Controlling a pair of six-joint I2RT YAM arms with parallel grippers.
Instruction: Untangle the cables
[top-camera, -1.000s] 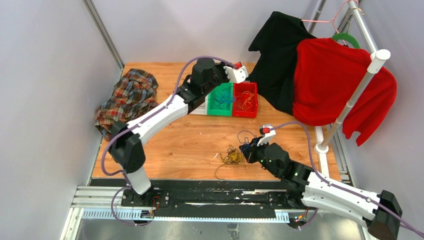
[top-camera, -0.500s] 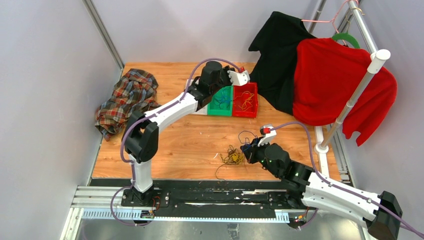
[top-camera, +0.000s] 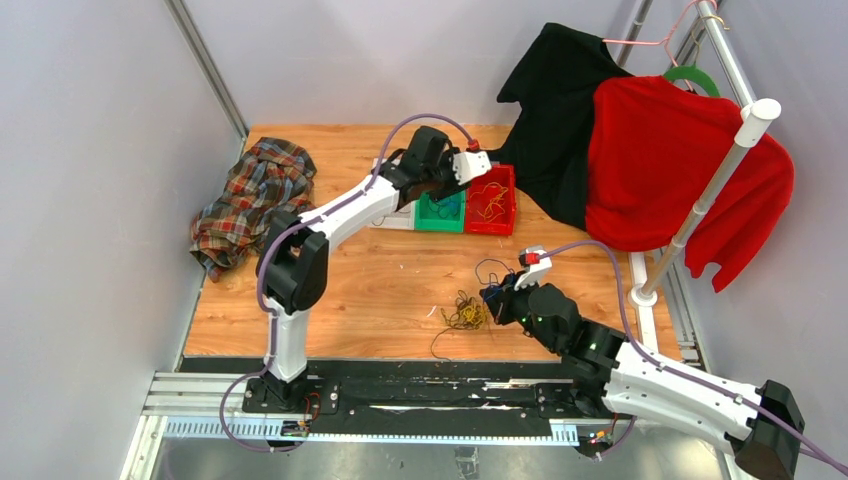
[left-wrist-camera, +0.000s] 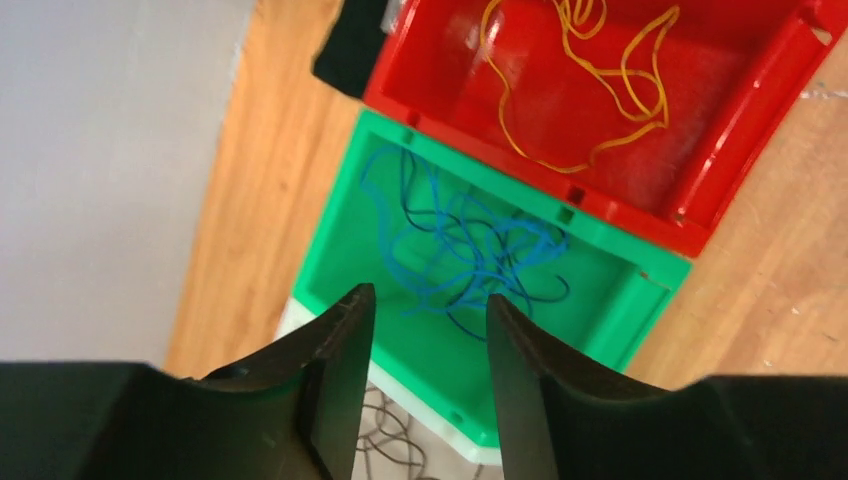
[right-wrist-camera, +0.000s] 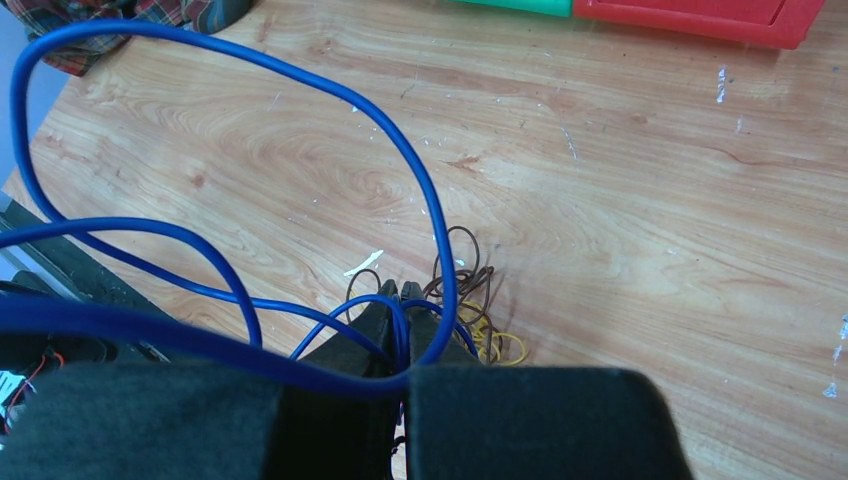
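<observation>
- Left tool (left-wrist-camera: 428, 300): released, its dark fingers apart with nothing between them, poised over the green bin (left-wrist-camera: 330, 230).
- Right tool (right-wrist-camera: 398, 295): clenched on a blue cable (right-wrist-camera: 420, 190), whose glossy, springy loops rise from the fingertips toward the wrist camera.
- Remaining tangle (top-camera: 463, 313): thin yellow-orange and dark brown curls, just beside the right tool's fingertips. It lies on the wood-grain desk (top-camera: 370, 290) close to its near edge, right of middle.
- Sorted cables: blue strands (left-wrist-camera: 470, 250) lie loosely heaped in the green bin and yellow-orange strands (left-wrist-camera: 600, 60) in the red bin (left-wrist-camera: 740, 110). Dark strands (left-wrist-camera: 385, 440) lie in a white bin (left-wrist-camera: 440, 450) beside the green one.
- Bins: smooth moulded plastic, set side by side toward the desk's far edge.
- Progress (judgement): well along. Most cables appear sorted by colour; the held blue cable has yet to be freed and the small knot parted.
</observation>
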